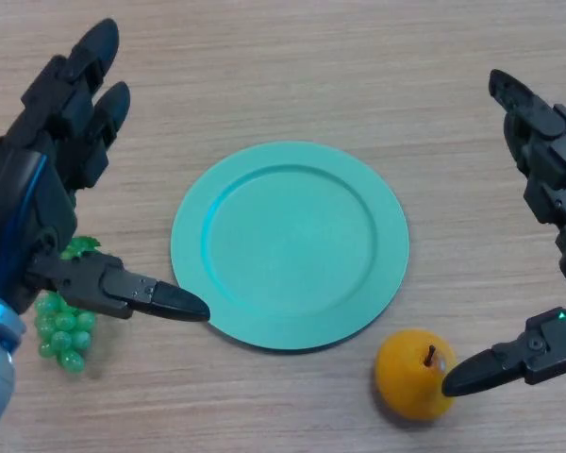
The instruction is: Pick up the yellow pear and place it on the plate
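A yellow-orange pear [412,372] with a short brown stem lies on the wooden table just below the right front rim of a round teal plate [368,203]. My right hand [552,189] hovers at the right edge with its fingers straight. Its thumb tip [472,376] is well above the pear, over its right side. My left hand [47,170] is held open over the table to the left of the plate, its thumb pointing at the plate's rim. Nothing lies on the plate.
A bunch of green grapes [64,326] lies at the left, partly hidden under my left hand. The wooden table [292,66] stretches beyond the plate.
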Motion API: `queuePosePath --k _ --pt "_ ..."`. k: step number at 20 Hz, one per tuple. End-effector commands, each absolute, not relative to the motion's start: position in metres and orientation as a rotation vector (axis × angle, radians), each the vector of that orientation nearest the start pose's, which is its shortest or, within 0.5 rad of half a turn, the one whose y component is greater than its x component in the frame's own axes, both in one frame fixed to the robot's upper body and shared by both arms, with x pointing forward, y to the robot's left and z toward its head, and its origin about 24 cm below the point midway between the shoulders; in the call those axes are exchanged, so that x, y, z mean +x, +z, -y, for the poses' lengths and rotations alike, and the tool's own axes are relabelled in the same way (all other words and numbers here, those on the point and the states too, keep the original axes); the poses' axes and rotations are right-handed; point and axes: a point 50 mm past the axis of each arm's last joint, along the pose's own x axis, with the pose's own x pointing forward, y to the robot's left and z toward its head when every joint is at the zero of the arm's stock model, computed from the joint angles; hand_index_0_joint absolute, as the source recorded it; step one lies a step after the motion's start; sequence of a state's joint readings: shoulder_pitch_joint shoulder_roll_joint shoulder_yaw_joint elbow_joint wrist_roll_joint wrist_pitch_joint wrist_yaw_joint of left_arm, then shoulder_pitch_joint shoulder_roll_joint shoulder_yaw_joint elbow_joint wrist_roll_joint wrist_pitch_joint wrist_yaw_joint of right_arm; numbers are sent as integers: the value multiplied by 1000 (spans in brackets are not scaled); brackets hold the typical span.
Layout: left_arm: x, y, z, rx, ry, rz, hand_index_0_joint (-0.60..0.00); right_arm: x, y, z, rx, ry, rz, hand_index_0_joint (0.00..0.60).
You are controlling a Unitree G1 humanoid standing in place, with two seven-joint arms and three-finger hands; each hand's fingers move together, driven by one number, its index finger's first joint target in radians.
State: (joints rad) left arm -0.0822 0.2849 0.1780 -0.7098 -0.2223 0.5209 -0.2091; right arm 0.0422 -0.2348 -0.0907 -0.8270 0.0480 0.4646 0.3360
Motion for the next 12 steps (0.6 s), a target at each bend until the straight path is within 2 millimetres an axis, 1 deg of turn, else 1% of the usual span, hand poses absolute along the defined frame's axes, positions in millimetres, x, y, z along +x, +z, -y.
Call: queuePosePath --k 1,4,7,9,10,11,12 --pt "217 212 -188 190 -166 518 0 195 202 166 -325 267 508 0" --pt "216 210 -192 189 -159 516 0 198 200 166 -326 254 507 0" --pt "216 199 -194 266 -206 465 0 202 194 170 -315 221 509 0" --pt "216 192 -200 310 -234 435 0 205 178 172 -351 206 493 0" --pt "216 189 -205 293 -224 438 0 209 166 175 -380 183 463 0" --pt "216 188 -207 291 -222 444 0 211 160 177 -366 160 446 0" --pt "218 185 -210 276 -206 455 0 214 150 180 -365 134 428 0"
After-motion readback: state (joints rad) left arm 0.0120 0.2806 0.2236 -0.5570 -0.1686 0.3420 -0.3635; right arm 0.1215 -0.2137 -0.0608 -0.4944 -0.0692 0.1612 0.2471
